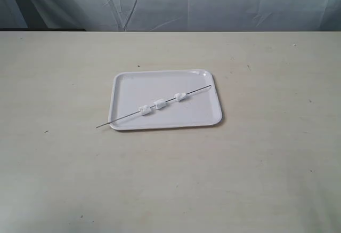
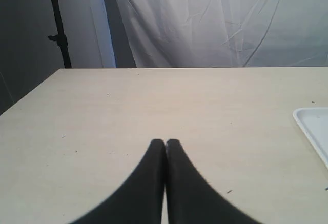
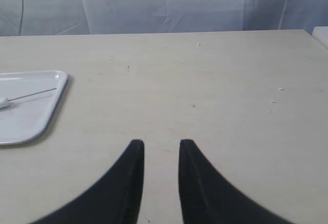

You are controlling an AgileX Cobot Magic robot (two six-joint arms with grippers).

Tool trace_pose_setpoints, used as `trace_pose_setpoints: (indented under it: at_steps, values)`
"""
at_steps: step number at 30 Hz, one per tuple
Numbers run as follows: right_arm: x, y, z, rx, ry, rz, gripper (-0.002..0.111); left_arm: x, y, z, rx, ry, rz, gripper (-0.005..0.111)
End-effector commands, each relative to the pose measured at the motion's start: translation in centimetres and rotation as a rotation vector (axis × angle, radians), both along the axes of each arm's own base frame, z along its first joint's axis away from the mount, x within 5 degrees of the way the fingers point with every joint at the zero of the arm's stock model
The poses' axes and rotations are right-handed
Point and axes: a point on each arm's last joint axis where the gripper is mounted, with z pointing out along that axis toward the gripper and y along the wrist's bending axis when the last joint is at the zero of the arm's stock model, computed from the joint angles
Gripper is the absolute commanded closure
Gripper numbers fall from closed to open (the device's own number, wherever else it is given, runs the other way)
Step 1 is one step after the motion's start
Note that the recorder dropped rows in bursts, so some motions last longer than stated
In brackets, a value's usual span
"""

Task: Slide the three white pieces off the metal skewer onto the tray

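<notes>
Skewer (image 1: pixel 122 118) lies slantwise across the tray (image 1: pixel 128 81), with the three white pieces (image 1: pixel 159 104) threaded along its middle, over the tray. Its bare long end pokes off the tray's left edge onto the table (image 1: pixel 266 163), likely the left arm's grab. Left gripper (image 2: pixel 165 143) pinched closed and empty, right gripper (image 3: pixel 161 144) slightly apart and empty, both well apart from the tray

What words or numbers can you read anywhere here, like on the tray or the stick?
None: no words, numbers, labels or signs can be read in any view.
The tray is plain white. The metal skewer, the three white pieces, the table and the cloth backdrop carry no writing either.
</notes>
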Motion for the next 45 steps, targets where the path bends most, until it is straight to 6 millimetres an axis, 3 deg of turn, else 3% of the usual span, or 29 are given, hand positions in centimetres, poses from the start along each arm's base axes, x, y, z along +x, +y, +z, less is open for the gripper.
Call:
trace_pose_setpoints:
  at_steps: [1, 21, 28, 33, 45]
  values:
    - [0.0, 0.1, 0.1, 0.006, -0.017, 0.007, 0.084, 0.0, 0.0, -0.2, -0.002, 0.003, -0.005, 0.107]
    - [0.0, 0.1, 0.0, 0.005, -0.014, 0.007, 0.084, 0.0, 0.0, 0.0, 0.019, -0.008, -0.004, 0.107]
    - [0.0, 0.1, 0.0, 0.005, -0.014, 0.007, 0.084, 0.1, -0.1, 1.5, 0.055, -0.175, -0.013, 0.107]
    - [0.0, 0.1, 0.0, 0.005, -0.014, 0.007, 0.084, 0.0, -0.1, 2.4, -0.120, -0.297, -0.012, 0.107]
    - [0.0, 0.1, 0.1, 0.005, -0.016, 0.007, 0.084, 1.4, 0.0, 0.9, -0.161, -0.082, 0.000, 0.107]
